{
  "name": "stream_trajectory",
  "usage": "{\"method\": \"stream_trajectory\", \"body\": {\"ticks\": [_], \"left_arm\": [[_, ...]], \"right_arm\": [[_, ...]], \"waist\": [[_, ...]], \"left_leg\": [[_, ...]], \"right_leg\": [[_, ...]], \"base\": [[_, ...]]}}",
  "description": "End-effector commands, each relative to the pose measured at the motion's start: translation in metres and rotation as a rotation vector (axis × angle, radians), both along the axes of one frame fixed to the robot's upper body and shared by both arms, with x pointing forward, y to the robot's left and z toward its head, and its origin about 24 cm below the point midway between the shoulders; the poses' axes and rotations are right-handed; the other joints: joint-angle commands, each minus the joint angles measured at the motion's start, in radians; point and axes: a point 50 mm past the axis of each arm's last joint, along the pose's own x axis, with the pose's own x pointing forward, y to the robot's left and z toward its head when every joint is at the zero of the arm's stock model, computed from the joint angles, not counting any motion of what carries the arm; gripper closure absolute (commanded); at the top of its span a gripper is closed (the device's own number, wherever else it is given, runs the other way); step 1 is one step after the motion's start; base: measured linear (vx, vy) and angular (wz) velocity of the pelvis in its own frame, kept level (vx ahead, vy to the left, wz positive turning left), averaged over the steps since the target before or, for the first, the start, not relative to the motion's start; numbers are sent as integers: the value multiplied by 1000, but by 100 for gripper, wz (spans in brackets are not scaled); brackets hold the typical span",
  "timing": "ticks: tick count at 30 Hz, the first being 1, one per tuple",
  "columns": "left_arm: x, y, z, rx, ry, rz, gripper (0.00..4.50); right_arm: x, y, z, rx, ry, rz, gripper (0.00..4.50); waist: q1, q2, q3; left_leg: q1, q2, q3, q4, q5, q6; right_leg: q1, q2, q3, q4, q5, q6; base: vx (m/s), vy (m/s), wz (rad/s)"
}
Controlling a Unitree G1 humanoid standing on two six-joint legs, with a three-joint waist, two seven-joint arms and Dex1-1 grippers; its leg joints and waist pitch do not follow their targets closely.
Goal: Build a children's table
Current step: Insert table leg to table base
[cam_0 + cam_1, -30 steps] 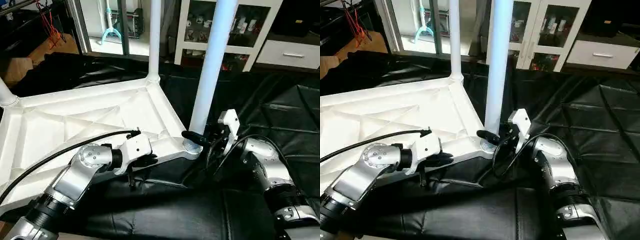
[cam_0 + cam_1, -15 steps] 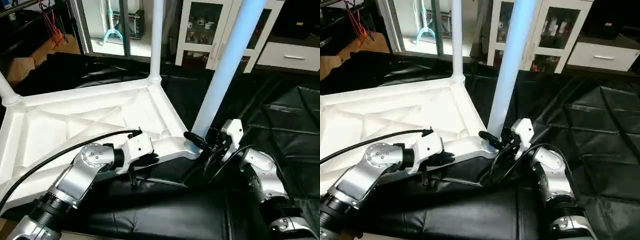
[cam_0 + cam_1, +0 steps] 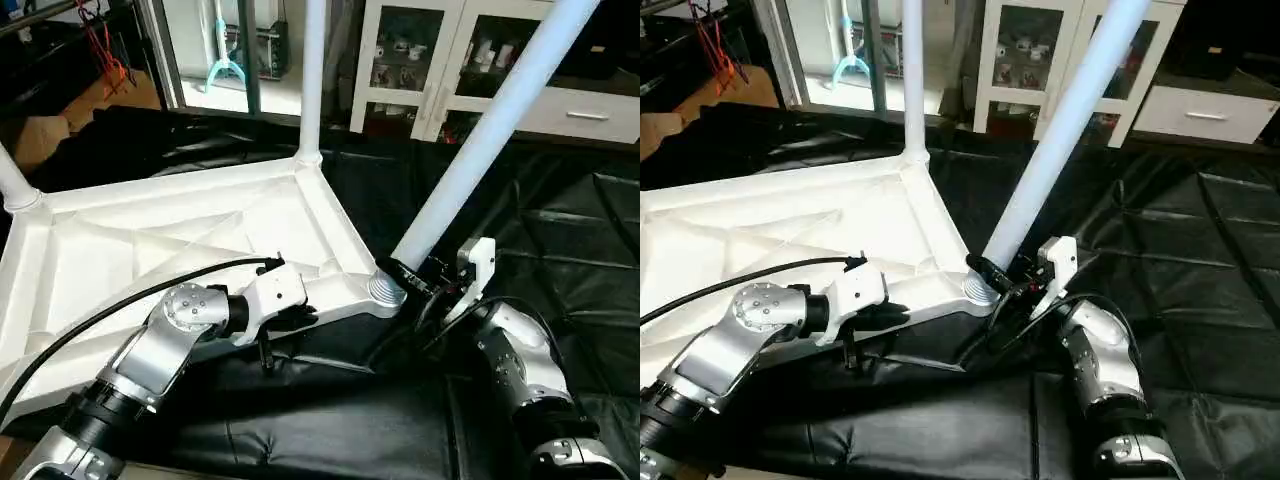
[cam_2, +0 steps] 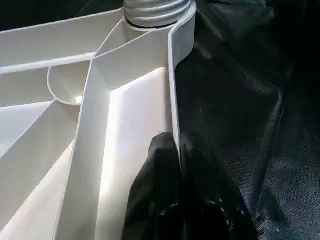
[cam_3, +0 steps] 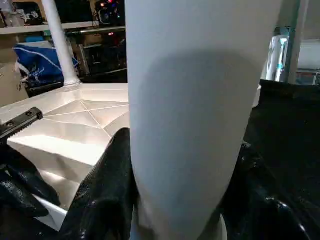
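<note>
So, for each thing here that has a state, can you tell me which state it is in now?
tabletop: upside down, ribbed underside up
near leg: tilted to the right, its base at the near corner socket
far corner leg: upright in its socket
left corner leg: standing in its socket
left gripper: shut on the tabletop's rim
right gripper: shut on the near leg

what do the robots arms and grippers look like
Both forearms are silver metal with rounded joints and black ribbed collars nearer the body. The left gripper and right gripper each have a white plastic housing and two black fingers. A black cable arcs over the left arm; looped black cables sit by the right wrist.
</note>
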Motion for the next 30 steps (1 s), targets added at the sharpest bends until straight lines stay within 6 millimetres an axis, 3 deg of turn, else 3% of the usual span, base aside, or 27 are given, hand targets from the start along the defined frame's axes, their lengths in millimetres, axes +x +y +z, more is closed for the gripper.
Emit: {"method": "stream_trajectory", "body": {"ticks": [1,2,4,5,7,12,13,17,19,20,23,24,25,26,30], "left_arm": [[3,3,4,23,-32,-4,450],[3,3,4,26,-30,-3,450],[2,4,4,28,-29,-2,450],[2,5,4,28,-28,-1,450],[1,5,4,28,-27,-1,450],[-4,7,5,24,-9,-28,450],[-6,7,5,16,1,-44,450],[-13,4,9,-28,35,-118,450],[-18,5,13,-45,61,-161,450],[-22,8,16,-46,68,-190,450],[-25,11,18,-38,69,-209,450],[-26,12,19,-36,66,-220,450],[-27,12,20,-35,64,-228,450],[-28,12,20,-38,65,-234,450],[-26,11,19,-32,57,-230,450]], "right_arm": [[-19,-9,-30,-134,139,47,263],[-21,-8,-32,-185,136,104,263],[-23,-7,-33,-209,144,136,263],[-24,-7,-34,-212,162,152,263],[-27,-8,-40,-240,230,209,263],[-35,-14,-47,-343,316,371,263],[-35,-15,-46,-347,317,400,263],[-36,-23,-36,-340,316,475,263],[-39,-29,-29,-333,316,514,263],[-42,-34,-24,-336,309,539,263],[-47,-38,-21,-336,303,553,263],[-51,-40,-20,-333,301,559,263],[-54,-42,-19,-330,300,564,263],[-61,-45,-20,-328,300,566,263],[-73,-48,-24,-317,300,555,263]], "waist": [[0,13,-50],[0,3,-51],[2,8,-50],[1,-2,-51],[4,3,-50],[3,2,-49],[5,9,-49],[4,4,-50],[7,6,-51],[11,12,-51],[19,11,-51],[22,15,-50],[23,10,-49],[25,18,-45],[24,19,-40]], "left_leg": [[15,68,-33,-67,17,109],[15,67,-31,-66,21,112],[14,66,-31,-65,28,118],[13,66,-31,-65,32,124],[14,67,-32,-66,31,129],[13,66,-32,-64,31,134],[15,67,-32,-64,26,133],[17,69,-33,-68,5,120],[18,71,-34,-68,12,122],[18,71,-34,-66,28,125],[18,72,-32,-64,42,136],[19,72,-32,-66,28,130],[21,72,-32,-67,10,120],[21,73,-32,-70,-8,111],[24,73,-33,-77,-69,76]], "right_leg": [[46,-86,45,-47,211,-292],[47,-85,45,-47,213,-290],[47,-86,46,-46,213,-288],[48,-86,46,-46,216,-289],[47,-86,45,-47,203,-289],[47,-85,44,-47,194,-290],[45,-87,45,-48,192,-291],[48,-83,43,-49,202,-292],[50,-81,42,-47,221,-290],[48,-81,41,-44,245,-290],[48,-81,41,-43,278,-285],[44,-82,41,-44,262,-286],[46,-81,42,-48,236,-281],[44,-82,43,-52,214,-278],[42,-81,44,-59,150,-273]], "base": [[0,0,0],[0,0,0],[0,0,0],[0,0,0],[0,0,0],[0,0,0],[0,0,0],[0,0,0],[0,0,0],[0,0,0],[0,0,0],[0,0,0],[0,0,0],[0,0,0],[0,0,0]]}}
